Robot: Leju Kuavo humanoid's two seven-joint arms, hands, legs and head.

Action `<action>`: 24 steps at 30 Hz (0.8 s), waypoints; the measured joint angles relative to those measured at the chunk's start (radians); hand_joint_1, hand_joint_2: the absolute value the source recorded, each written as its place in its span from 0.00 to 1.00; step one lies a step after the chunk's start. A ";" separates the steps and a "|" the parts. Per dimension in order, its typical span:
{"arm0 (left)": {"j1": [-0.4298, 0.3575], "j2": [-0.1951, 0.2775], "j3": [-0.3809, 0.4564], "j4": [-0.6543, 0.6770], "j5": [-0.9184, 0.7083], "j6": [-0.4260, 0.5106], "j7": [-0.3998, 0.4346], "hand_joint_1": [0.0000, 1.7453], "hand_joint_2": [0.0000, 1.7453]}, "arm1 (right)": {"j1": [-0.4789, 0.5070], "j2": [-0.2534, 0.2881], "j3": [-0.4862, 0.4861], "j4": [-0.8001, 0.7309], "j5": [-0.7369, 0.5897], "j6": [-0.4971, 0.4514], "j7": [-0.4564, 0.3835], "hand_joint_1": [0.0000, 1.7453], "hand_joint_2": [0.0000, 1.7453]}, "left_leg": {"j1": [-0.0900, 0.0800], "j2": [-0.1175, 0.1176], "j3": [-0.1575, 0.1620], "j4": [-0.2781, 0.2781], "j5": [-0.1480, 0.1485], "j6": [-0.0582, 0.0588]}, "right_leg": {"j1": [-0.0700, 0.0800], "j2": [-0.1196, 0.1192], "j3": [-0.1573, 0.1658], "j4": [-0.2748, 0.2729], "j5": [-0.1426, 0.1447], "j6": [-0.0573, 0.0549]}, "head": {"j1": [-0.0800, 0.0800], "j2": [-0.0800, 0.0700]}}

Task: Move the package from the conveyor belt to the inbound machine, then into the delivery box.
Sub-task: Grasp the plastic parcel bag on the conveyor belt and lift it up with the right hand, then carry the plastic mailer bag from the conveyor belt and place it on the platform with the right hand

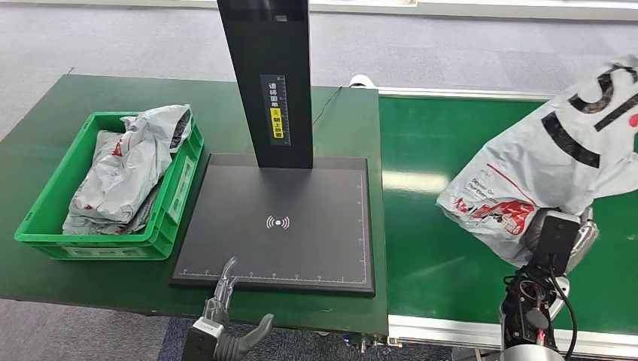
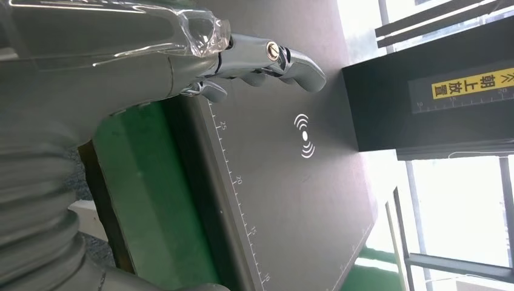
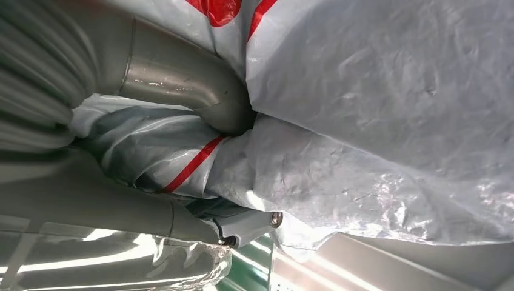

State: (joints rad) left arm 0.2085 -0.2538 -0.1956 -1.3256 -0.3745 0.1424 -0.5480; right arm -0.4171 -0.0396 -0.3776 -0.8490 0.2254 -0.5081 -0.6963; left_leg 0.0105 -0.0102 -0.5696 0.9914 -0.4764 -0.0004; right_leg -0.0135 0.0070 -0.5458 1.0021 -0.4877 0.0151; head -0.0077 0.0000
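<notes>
From high up we look forward and down; our left wrist camera, turned sideways, shares the flat black scanner plate (image 1: pixel 278 226) (image 2: pixel 291 182) close up.

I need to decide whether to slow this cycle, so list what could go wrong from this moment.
1. The right hand pinches only a bunched fold of the package, so the slick bag might slip free above the conveyor belt.
2. The bag hangs loose and bulky; swung across, it could catch the black post of the inbound machine.
3. The left hand rests at the machine's near edge, where a lowered bag might land on it.
</notes>
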 joint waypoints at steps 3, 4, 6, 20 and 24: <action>0.000 0.001 -0.004 0.004 0.006 0.005 -0.002 0.00 1.00 | 0.072 0.027 0.068 -0.155 -0.091 0.035 -0.002 1.00 1.00 | 0.000 0.001 0.000 0.000 0.000 0.000 | 0.000 0.000 -0.001 0.000 0.000 0.000 | 0.000 0.000; 0.000 0.002 -0.006 0.006 0.007 0.005 -0.004 0.00 1.00 | 0.091 0.035 0.091 -0.194 -0.108 0.055 -0.002 1.00 1.00 | 0.000 0.001 0.000 0.000 0.000 0.000 | 0.000 0.000 -0.001 0.000 0.000 0.000 | 0.000 0.000; 0.000 0.002 -0.009 0.009 0.008 0.005 -0.008 0.00 1.00 | 0.120 0.052 0.141 -0.254 -0.129 0.102 -0.002 1.00 1.00 | 0.000 0.001 0.000 0.000 0.000 0.000 | 0.000 0.000 -0.001 0.000 0.000 0.000 | 0.000 0.000; -0.034 0.014 -0.038 0.054 0.010 -0.016 -0.010 0.00 1.00 | 0.128 0.141 0.534 -0.176 -0.024 0.383 0.062 1.00 1.00 | 0.000 0.001 0.000 0.000 0.000 0.000 | 0.000 0.000 -0.001 0.000 0.000 0.000 | 0.000 0.000; -0.044 0.021 -0.048 0.075 0.016 -0.017 -0.010 0.00 1.00 | 0.075 0.146 0.598 -0.061 0.004 0.437 0.095 1.00 1.00 | 0.000 0.000 -0.001 0.000 0.000 0.000 | 0.000 -0.001 -0.001 0.000 0.000 0.000 | 0.000 0.000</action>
State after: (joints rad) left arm 0.1650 -0.2326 -0.2435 -1.2509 -0.3587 0.1255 -0.5580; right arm -0.3424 0.1066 0.2202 -0.9097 0.2296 -0.0715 -0.6015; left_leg 0.0108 -0.0097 -0.5707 0.9909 -0.4761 -0.0008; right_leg -0.0131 0.0063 -0.5468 1.0025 -0.4879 0.0148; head -0.0076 0.0000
